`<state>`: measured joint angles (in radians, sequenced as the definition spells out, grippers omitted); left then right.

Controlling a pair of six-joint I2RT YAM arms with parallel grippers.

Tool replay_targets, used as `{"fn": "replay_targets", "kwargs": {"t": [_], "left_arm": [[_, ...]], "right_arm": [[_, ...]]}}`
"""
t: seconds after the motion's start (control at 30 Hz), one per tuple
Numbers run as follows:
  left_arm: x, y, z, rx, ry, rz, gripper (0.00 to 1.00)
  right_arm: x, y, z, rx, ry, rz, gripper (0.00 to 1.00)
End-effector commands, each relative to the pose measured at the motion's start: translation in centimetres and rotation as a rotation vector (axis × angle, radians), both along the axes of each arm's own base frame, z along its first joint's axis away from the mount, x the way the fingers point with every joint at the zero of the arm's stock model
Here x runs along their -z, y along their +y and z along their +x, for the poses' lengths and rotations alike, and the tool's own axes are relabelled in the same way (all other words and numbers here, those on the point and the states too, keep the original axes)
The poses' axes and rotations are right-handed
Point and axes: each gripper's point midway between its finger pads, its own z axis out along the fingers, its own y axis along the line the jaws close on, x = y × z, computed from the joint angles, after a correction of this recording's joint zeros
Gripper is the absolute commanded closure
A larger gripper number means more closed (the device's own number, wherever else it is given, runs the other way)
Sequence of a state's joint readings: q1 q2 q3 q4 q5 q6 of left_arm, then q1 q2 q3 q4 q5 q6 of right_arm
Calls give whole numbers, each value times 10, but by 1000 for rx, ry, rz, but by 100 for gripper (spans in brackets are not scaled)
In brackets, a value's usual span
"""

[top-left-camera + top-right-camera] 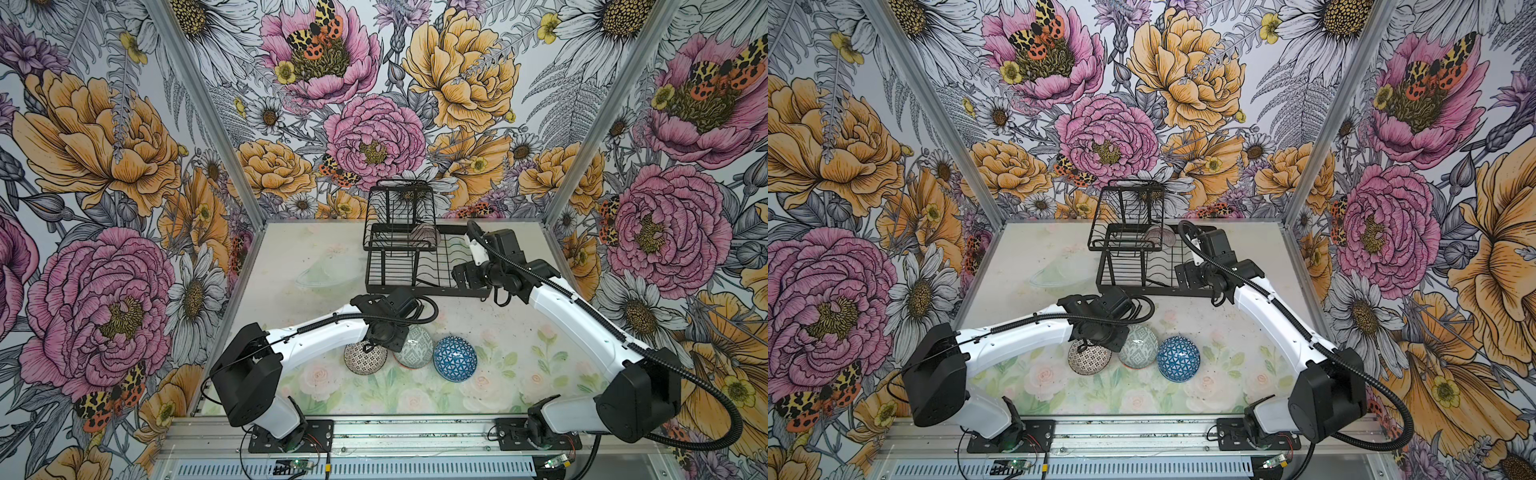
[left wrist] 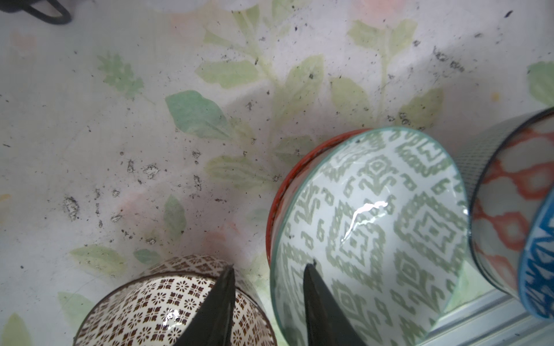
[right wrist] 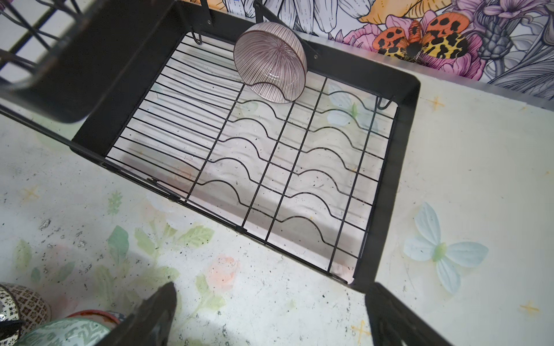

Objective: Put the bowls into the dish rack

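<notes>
Floral-walled booth with a pale flower-print surface (image 1: 519,332) speckled with dark marks. Rack (image 3: 403,143) stands at the back, right of centre in both top views. One pink-lined bowl (image 3: 269,60) stands on edge at the far end of the rack's base tray.

The other bowls are on the surface near the front, in a close row: dotted bowl (image 1: 363,359), grey-green bowl (image 1: 415,351), blue bowl (image 1: 455,358). In the left wrist view the grey-green bowl sits tilted in a red-rimmed bowl (image 2: 271,224), and the blue bowl overlaps an orange-diamond bowl (image 2: 509,209). A pale teal shape (image 1: 328,270), faint, is printed on the surface just left of the rack.

Left fingers (image 2: 218,305) are part open and low over the row. One finger is over the dotted bowl, the other over the inside of the grey-green bowl. That bowl's rim is in the gap, not pinched. They hold nothing; cannot tell if they touch.

Right fingers (image 3: 150,317) are spread wide and empty, above the surface at the rack's near edge.
</notes>
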<state>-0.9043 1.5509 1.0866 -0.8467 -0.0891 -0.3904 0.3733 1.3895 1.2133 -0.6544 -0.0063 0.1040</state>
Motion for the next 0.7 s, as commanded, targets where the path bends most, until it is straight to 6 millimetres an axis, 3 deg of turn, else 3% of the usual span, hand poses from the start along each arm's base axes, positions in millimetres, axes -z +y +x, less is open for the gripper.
{"fn": "replay_targets", "kwargs": {"t": [0.0, 0.33, 0.67], "left_arm": [[-9, -15, 6, 15, -26, -48, 64], [-5, -20, 7, 21, -10, -53, 81], [-1, -19, 7, 17, -5, -44, 91]], "right_arm": [[-9, -2, -3, -10, -30, 10, 1], [-8, -3, -4, -6, -28, 5, 1], [-8, -3, -3, -10, -29, 4, 0]]}}
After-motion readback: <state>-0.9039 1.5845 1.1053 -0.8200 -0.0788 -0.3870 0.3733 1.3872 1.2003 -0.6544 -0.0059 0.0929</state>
